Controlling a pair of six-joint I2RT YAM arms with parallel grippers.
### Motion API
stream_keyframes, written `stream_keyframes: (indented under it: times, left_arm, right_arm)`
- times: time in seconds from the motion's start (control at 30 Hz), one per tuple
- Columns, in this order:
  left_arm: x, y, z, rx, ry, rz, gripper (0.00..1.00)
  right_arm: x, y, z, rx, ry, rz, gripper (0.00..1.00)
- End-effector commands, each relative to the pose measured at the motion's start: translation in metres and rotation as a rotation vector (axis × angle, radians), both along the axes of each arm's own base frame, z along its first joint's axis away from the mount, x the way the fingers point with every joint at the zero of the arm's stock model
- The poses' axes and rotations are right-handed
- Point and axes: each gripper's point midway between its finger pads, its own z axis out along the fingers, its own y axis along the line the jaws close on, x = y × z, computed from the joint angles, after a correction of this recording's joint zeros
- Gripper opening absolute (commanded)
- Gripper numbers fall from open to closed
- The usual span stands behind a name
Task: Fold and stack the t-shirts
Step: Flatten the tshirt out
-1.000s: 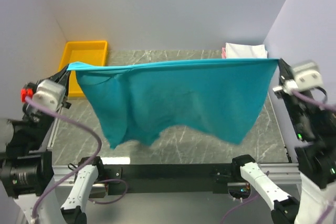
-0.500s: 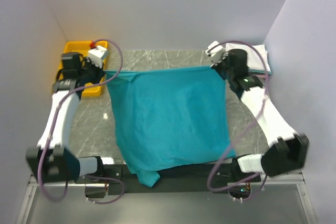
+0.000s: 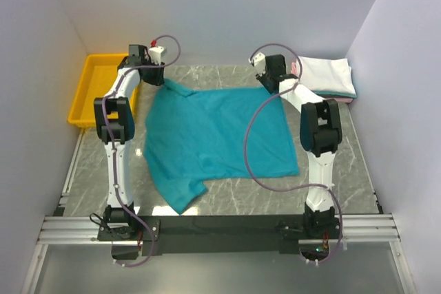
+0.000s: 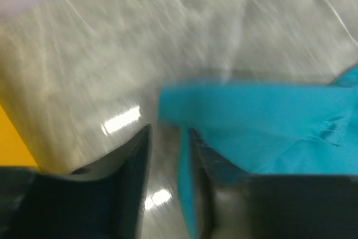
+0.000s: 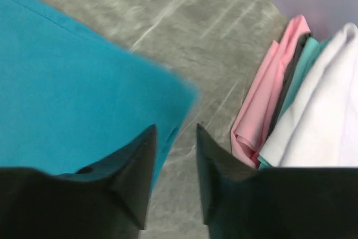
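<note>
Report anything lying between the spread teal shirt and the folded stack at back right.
Nothing visible: only bare table separates the teal t-shirt from the folded stack, though the right arm crosses above that gap.

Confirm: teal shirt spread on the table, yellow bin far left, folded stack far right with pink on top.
Not quite: the top external view shows white on top of the folded stack, pink beneath. The teal shirt and yellow bin are as stated.
</note>
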Motion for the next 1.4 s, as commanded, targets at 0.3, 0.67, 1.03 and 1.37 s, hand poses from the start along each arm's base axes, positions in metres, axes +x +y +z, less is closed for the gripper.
stream_keyframes:
  times: [0.3, 0.67, 1.03, 1.37]
  left_arm:
    - [-0.060, 0.005, 0.125, -0.123, -0.154, 0.034, 0.75]
    - [-0.232, -0.005, 0.031, -0.068, 0.290, -0.094, 0.44]
    - [-0.283, 0.028, -0.042, 0.107, 0.479, -0.013, 0.36]
    - [-0.248, 0.071, -0.033, 0.207, 0.441, 0.027, 0.39]
  right_arm:
    - [-0.072, -0.003, 0.101, 0.234, 0.037, -0.058, 0.49]
    - [-0.205, 0.011, 0.020, 0.311, 0.511, 0.002, 0.24]
    - [-0.229, 0.008, -0.051, 0.255, 0.655, -0.043, 0.22]
    - [-0.222, -0.018, -0.056, 0.133, 0.616, -0.118, 0.21]
